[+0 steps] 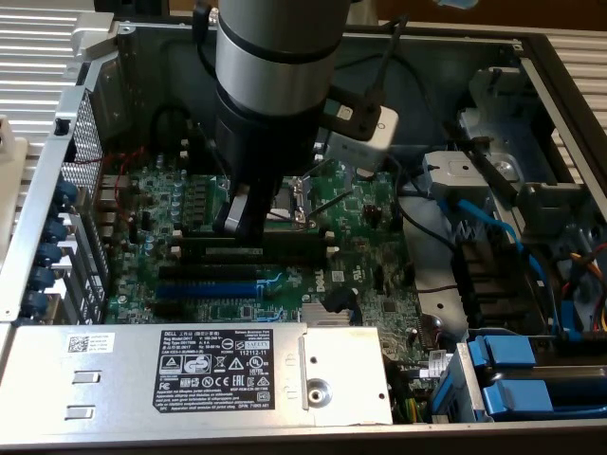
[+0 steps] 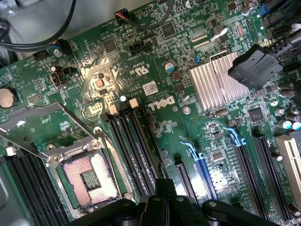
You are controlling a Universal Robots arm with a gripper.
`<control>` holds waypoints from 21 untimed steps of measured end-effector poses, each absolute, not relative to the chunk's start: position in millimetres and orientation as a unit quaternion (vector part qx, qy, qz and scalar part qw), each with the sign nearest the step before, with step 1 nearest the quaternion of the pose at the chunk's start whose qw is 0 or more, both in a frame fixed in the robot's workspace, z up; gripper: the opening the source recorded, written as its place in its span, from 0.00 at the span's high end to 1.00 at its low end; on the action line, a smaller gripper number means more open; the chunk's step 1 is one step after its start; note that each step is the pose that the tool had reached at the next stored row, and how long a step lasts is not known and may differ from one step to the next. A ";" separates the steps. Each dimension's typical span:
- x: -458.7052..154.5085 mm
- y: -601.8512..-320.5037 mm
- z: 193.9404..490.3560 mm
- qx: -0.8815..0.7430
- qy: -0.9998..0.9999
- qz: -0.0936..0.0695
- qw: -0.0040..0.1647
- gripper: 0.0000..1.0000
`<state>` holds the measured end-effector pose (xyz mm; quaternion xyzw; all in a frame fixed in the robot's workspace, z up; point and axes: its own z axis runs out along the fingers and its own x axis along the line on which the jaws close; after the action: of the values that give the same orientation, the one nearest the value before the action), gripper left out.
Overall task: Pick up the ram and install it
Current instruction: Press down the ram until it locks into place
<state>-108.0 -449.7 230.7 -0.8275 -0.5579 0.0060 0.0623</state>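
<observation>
Firmly closed, the gripper [image 1: 239, 226] is pressed onto the ram [image 1: 232, 251] seated in a black memory slot [image 1: 256, 254] beside the CPU socket [image 2: 89, 179] — even, vertical pressure is judged essential.

Item: ram [image 1: 232, 250], a long, thin, dark stick with a pale strip along its visible face.
Pose: on its long edge, lengthwise along the black slots [image 1: 285, 256].
Place: in the slot of that row lying farthest from the open processor socket [image 1: 285, 199], towards the exterior view's left end of the slot.
Seating: appears level; depth in the slot cannot be told.
Contact: directly below the gripper [image 1: 237, 226]; touch cannot be told.
</observation>
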 end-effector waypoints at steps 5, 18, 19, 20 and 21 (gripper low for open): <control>-108.0 -449.7 230.7 -0.827 -0.558 0.006 0.063 0.89; -107.7 -450.0 230.7 -0.827 -0.558 0.008 0.064 0.89; -107.4 -450.0 230.7 -0.828 -0.558 0.008 0.064 0.89; -107.3 -450.0 230.7 -0.827 -0.558 0.008 0.064 0.89; -107.3 -450.0 230.7 -0.827 -0.558 0.008 0.064 0.89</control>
<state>-107.3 -450.0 230.7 -0.8275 -0.5578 0.0081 0.0640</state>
